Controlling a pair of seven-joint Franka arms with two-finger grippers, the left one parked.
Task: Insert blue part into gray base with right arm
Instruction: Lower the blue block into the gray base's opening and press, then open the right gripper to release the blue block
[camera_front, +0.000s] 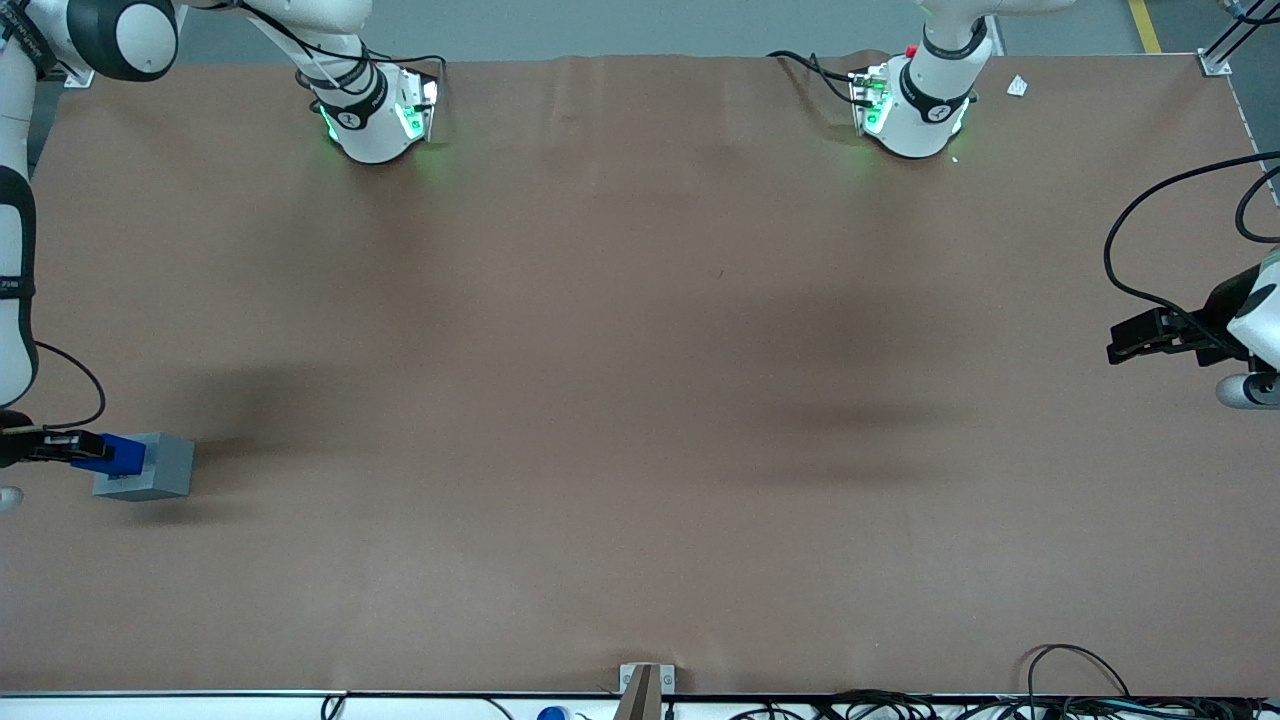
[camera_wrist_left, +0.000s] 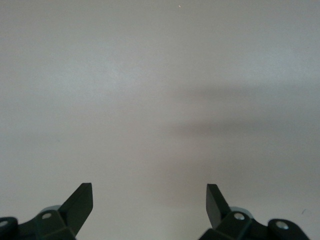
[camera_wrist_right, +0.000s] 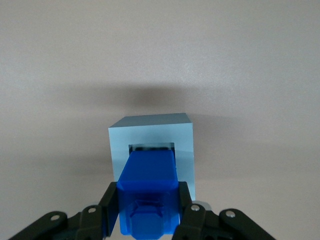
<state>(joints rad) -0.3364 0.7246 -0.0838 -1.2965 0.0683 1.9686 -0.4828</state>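
**Blue part held at the gray base's recess**

The right arm reaches down at the working arm's end of the brown tabletop, and its gripper sits directly over the gray base. The fingers are closed on the blue part, one pressed against each of its side faces.

In the right wrist view, the blue part points away from the camera toward the gray base. Its leading end lines up with the square recess in the base's top face, and only a thin dark strip of that opening shows past the part's edge. Whether the tip has already entered the recess or only covers it cannot be told. The part's nearer end shows a stepped, octagon-like stub between the fingers.

In the front view, the blue part overlaps the top of the gray base on the side toward the table's edge, with the black gripper just beside it. The base casts a soft shadow toward the middle of the table.

The base mounts of both arms glow green along the tabletop's edge farthest from the front camera; the working arm's mount stands well apart from the gray base.
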